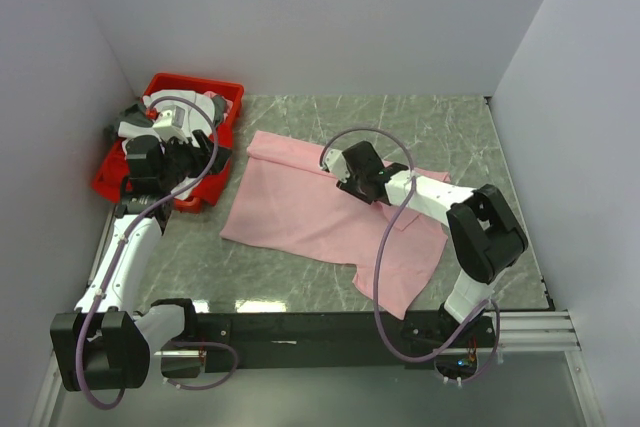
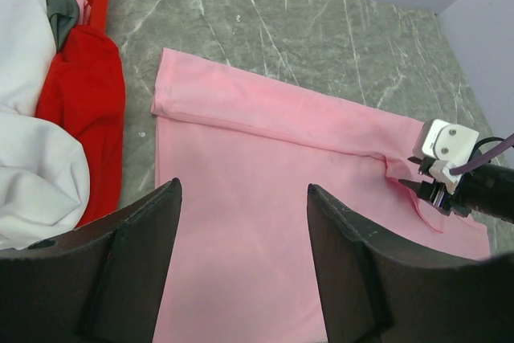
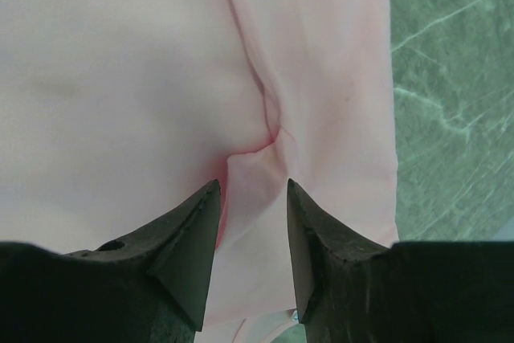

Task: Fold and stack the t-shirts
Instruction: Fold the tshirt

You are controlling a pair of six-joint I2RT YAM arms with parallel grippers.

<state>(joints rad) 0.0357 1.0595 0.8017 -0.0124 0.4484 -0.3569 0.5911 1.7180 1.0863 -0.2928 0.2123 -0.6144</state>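
Folding pink t-shirt (image 1: 320,212). Right gripper (image 3: 251,186) parted astride cloth pucker, not pinching. Left gripper (image 2: 242,190) released, empty, by red bin (image 1: 215,92). Next: close on the pucker, then let go.

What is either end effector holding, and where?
Left end effector: nothing, open. Right end effector straddles a pucker in the pink t-shirt, at a fold; whether it pinches the cloth cannot be told.
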